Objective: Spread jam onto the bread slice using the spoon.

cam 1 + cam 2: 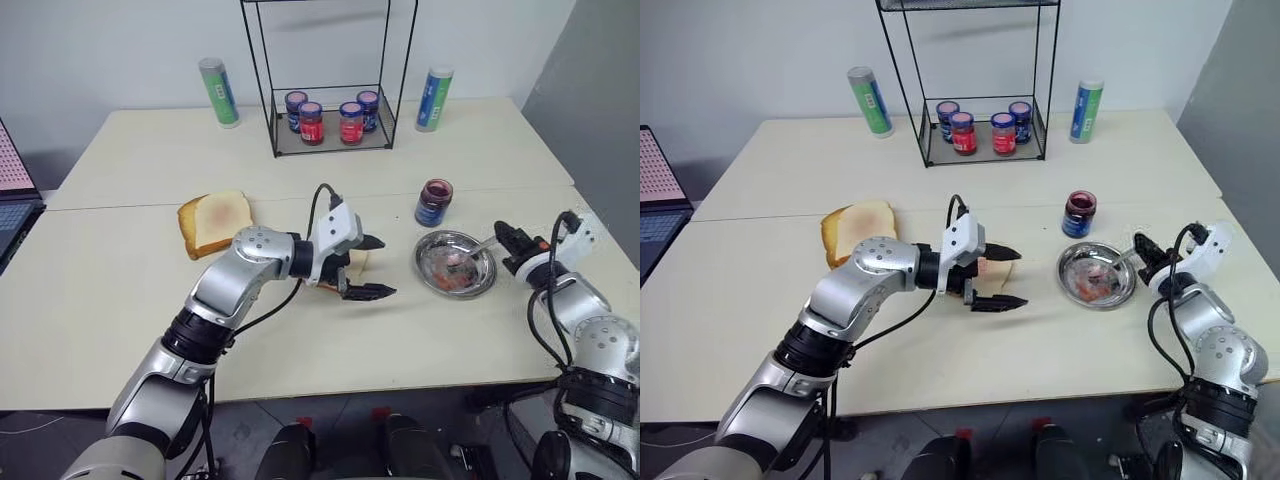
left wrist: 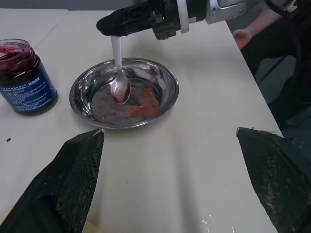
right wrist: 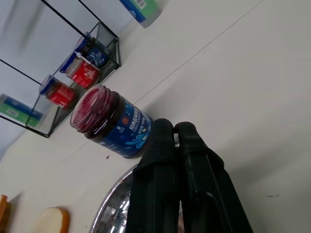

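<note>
Cream tabletop (image 1: 120, 300) spreads before us, with a wire rack (image 1: 330, 125) of small jars at the back. Our left gripper (image 1: 372, 266) hovers with jaws spread wide over the bread slice (image 1: 357, 264), which lies near the table's middle. Our right gripper (image 1: 508, 238) is clenched on the spoon (image 2: 118, 73), its jam-smeared bowl resting in the steel dish (image 1: 428, 247). The open jam jar (image 1: 434, 202) stands just behind that dish.

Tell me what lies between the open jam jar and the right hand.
In the left eye view, only bare tabletop lies between the jam jar and the right hand; the steel dish is in front of that gap, with the spoon resting in it.
</note>
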`<state>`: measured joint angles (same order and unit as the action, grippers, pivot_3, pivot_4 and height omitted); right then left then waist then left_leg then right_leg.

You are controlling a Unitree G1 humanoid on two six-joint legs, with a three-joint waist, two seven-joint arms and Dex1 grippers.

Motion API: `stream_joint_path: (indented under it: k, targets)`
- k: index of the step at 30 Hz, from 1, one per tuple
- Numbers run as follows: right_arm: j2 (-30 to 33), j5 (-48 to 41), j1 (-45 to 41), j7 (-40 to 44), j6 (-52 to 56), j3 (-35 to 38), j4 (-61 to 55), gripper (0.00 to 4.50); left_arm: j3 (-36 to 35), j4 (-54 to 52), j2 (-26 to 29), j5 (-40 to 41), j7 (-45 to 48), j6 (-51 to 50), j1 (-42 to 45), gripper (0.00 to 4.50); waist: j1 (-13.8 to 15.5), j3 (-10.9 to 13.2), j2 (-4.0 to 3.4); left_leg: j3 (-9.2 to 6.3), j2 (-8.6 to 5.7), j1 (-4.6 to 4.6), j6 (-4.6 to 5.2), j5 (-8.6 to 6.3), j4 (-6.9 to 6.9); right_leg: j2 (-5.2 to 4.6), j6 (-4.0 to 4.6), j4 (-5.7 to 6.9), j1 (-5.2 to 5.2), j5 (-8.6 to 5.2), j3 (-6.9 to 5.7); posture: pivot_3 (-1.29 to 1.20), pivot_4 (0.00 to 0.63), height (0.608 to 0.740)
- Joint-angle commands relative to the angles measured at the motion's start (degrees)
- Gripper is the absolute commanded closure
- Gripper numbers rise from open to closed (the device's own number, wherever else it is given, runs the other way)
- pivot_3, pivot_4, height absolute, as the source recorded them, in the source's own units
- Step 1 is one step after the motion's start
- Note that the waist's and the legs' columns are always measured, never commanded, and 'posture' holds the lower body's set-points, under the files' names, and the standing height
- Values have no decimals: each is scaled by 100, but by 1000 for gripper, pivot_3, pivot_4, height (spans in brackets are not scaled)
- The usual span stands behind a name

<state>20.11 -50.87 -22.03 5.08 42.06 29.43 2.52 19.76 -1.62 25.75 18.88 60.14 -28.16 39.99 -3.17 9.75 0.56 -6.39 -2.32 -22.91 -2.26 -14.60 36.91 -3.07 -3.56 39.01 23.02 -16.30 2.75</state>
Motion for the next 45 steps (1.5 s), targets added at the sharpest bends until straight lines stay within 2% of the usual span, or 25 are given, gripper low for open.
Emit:
stream_joint_path:
  k: [1,8,19,25,33,39,45]
  targets:
    - [192,419,-10,423,-342,-180,383,4026,-132,-235,23,-13,-18,8,-64,0,0,0,0,-1,0,0,0,0,0,0,0,0,-1,0,-1,0,150,740]
    - [463,791,-3,759,-569,-195,621,2521,-218,-389,109,6,-85,-82,-167,0,7,0,0,-1,1,-1,0,0,0,-1,0,0,1,0,1,0,150,740]
    - [874,1867,113,1183,-1315,-645,470,80,-341,-451,175,12,-125,-158,-191,0,12,0,0,0,0,-1,0,0,1,-2,0,0,1,0,1,0,150,740]
    - [1073,2303,248,1633,-1531,-1066,230,80,-449,-450,281,25,-125,-145,-262,0,12,0,0,-1,1,0,-1,0,1,-2,0,0,1,0,0,0,150,740]
    - [988,2276,378,1883,-1373,-1301,-212,80,-553,-512,313,40,-199,-151,-365,0,26,0,0,-3,2,-1,-1,0,3,-3,0,0,0,0,-1,0,150,740]
    - [1406,3033,560,2190,-1739,-1817,-163,80,-613,-588,409,61,-219,-151,-483,0,28,0,0,-3,1,0,-1,0,3,-4,0,1,0,0,-1,0,150,740]
    - [1677,3478,643,2478,-2086,-2016,-72,80,-662,-620,491,61,-212,-140,-547,0,32,0,0,-2,0,0,-1,0,4,-4,0,0,0,0,-1,0,150,740]
